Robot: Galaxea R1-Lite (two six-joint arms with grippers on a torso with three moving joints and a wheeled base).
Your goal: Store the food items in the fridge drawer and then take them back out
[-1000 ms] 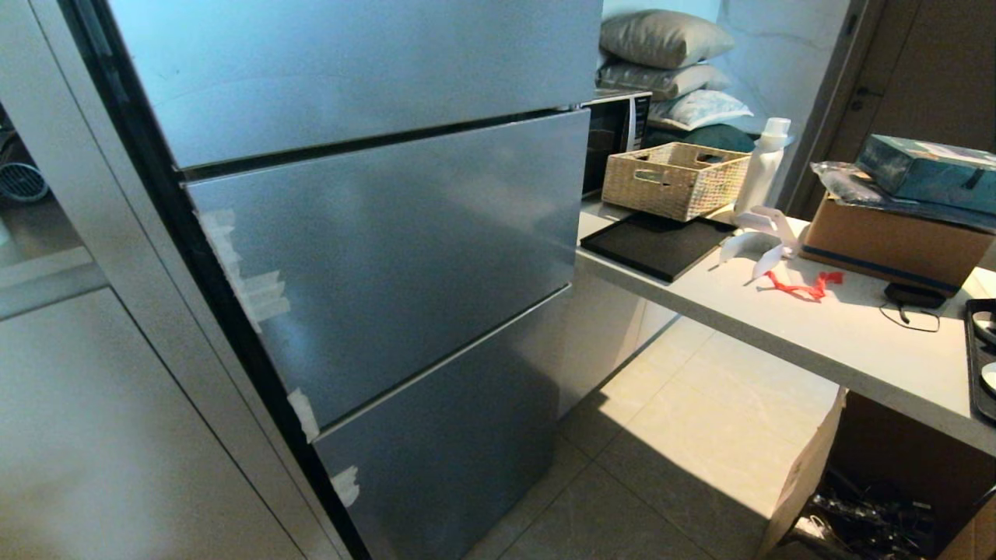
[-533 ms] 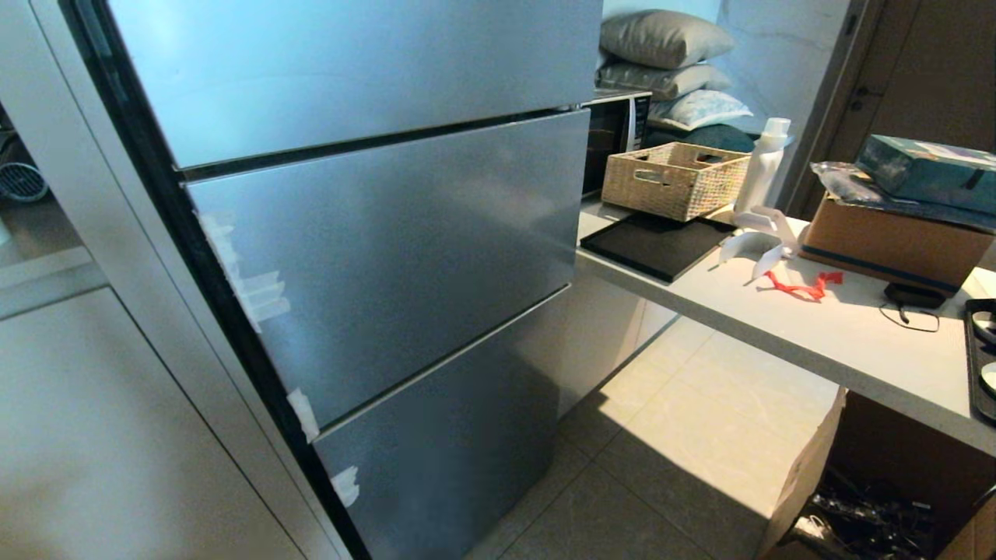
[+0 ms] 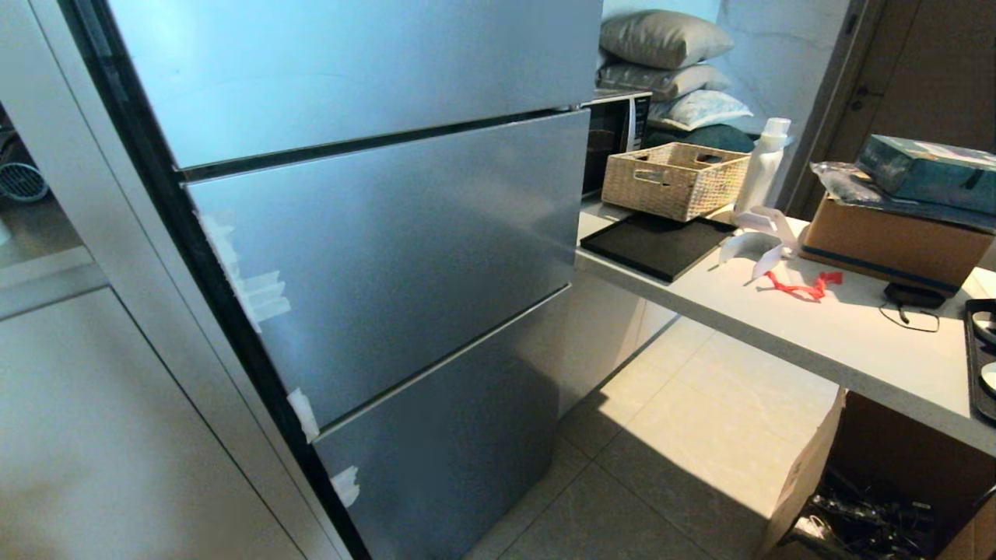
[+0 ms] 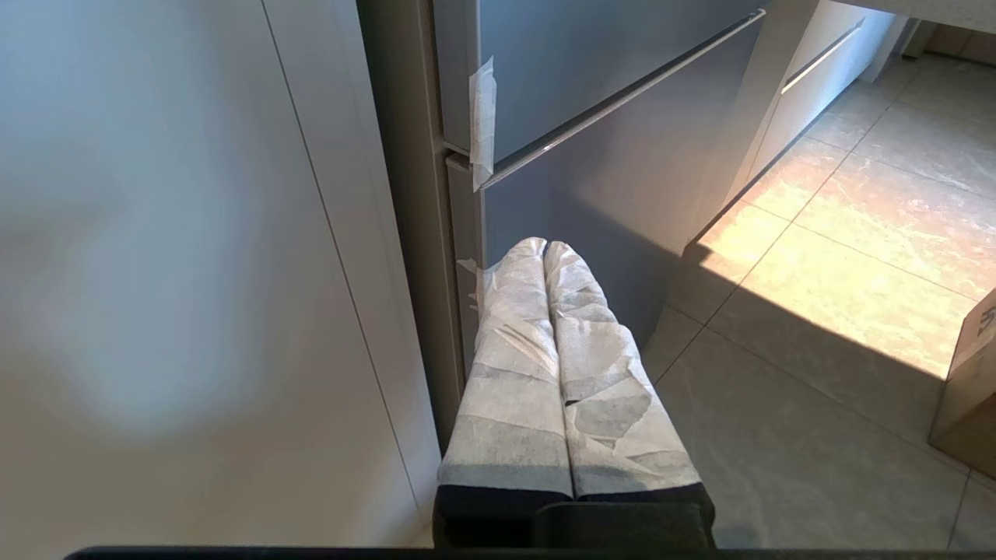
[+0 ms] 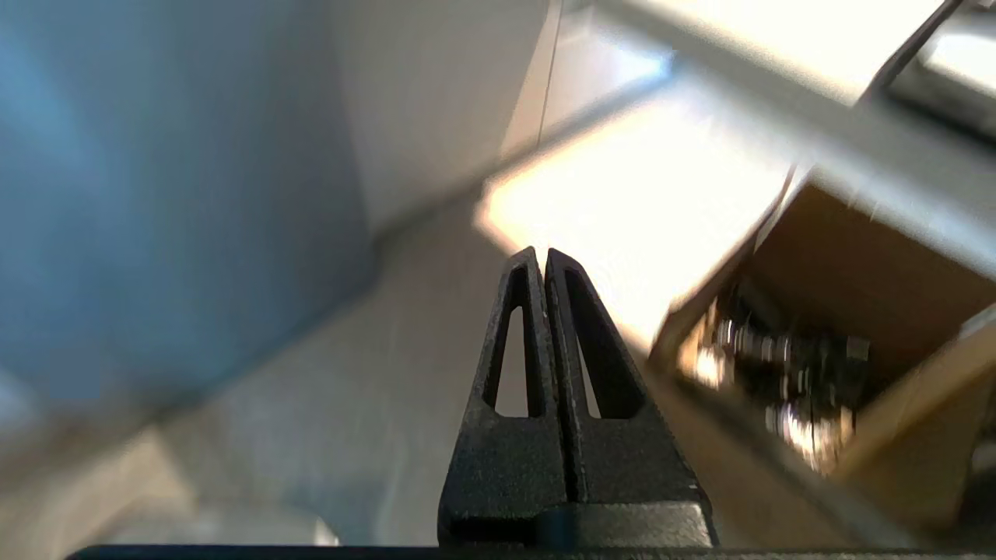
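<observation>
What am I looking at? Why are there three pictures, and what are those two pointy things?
A robot with three cameras took them. The head camera sees a tall silver fridge, all shut, beside a white counter holding a woven basket, a white bottle and a brown cardboard box. The other two cameras sit on its wrists. The pointy things are its hands: the left gripper, wrapped in white, near the fridge's bottom corner, and the black right gripper, over the floor. Both are shut and hold nothing.
</observation>
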